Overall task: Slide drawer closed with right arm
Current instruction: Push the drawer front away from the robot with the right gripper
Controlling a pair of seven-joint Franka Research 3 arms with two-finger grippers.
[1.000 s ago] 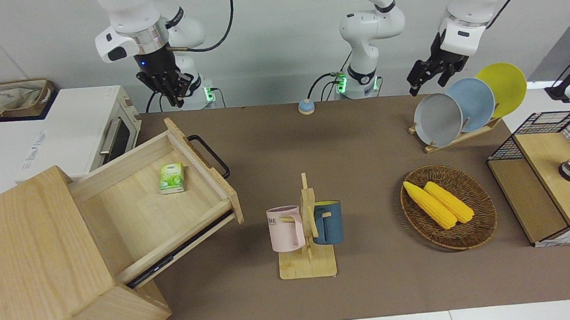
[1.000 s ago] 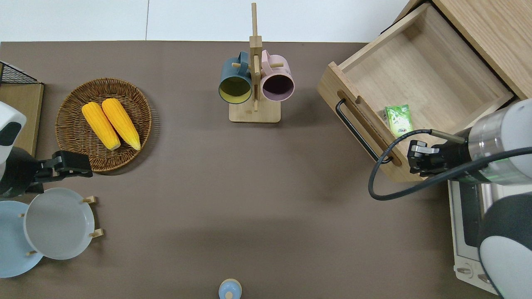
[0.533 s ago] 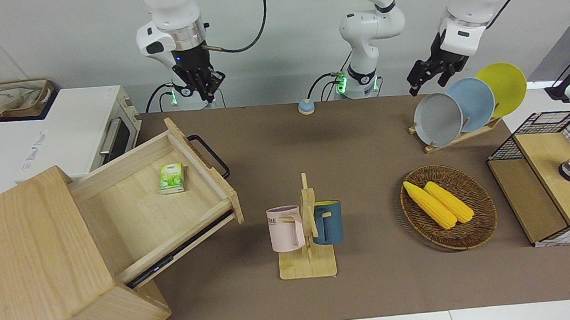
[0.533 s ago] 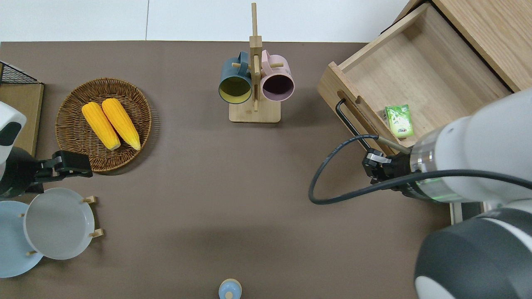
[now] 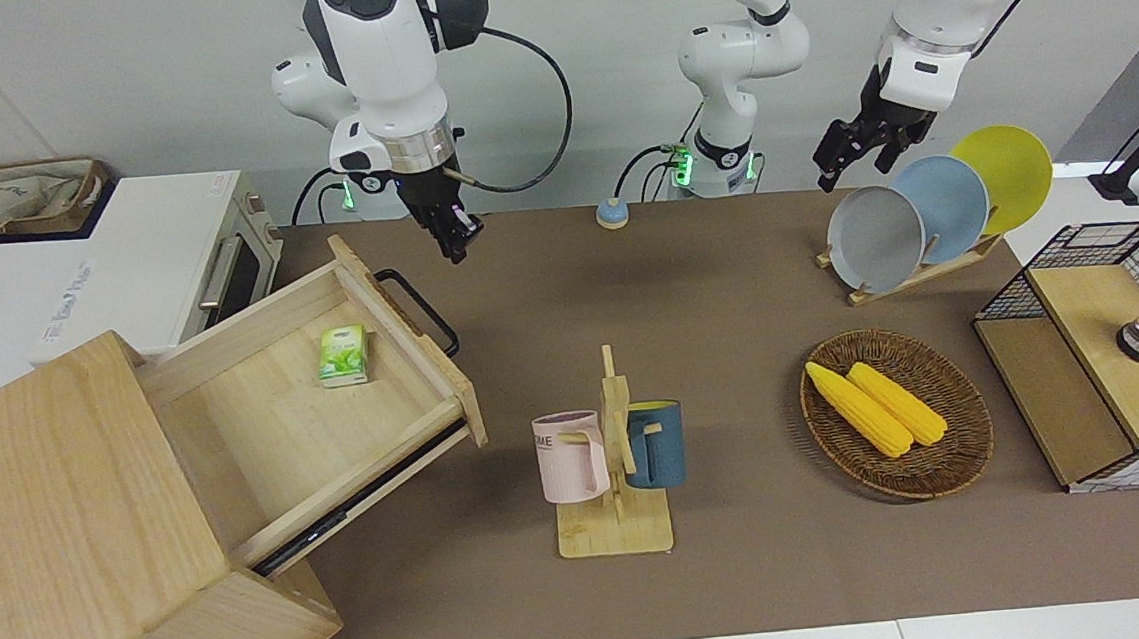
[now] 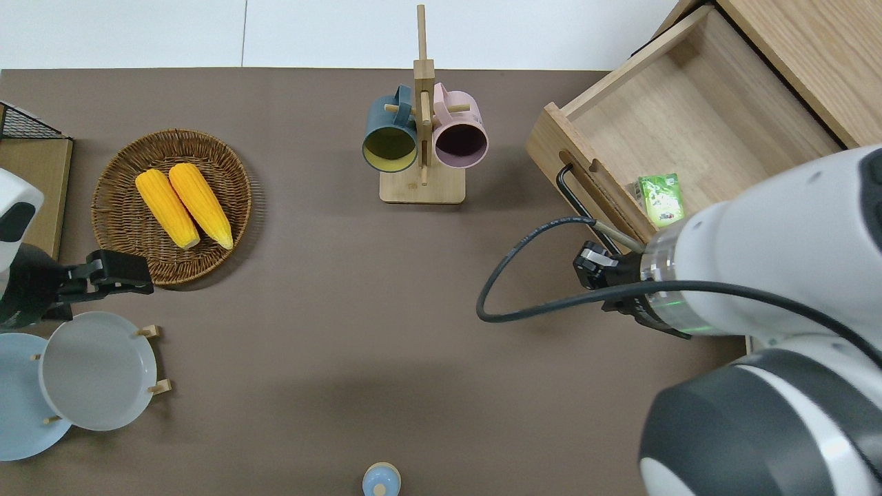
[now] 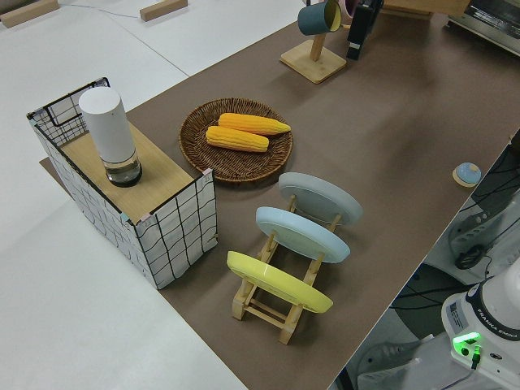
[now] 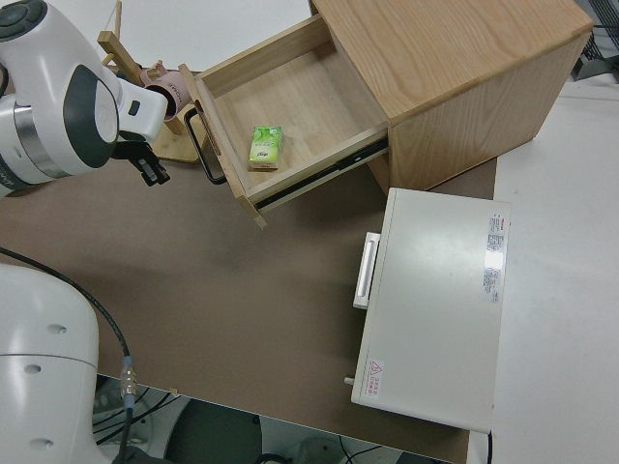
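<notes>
Light-wood drawer (image 5: 314, 397) is standing pulled out of the cabinet (image 5: 73, 525) at the worktop (image 5: 707, 280) corner by the right arm's end, on the edge away from the robots. Its long axis is running slantwise, front panel and black bar handle (image 6: 586, 210) facing the worktop's middle. The front and right side views are showing the drawer's whole depth, green packet (image 8: 263, 147) inside. Right claw (image 6: 590, 267) is hanging over bare worktop just beside the handle; fingers are mostly shut. Left arm is parked.
</notes>
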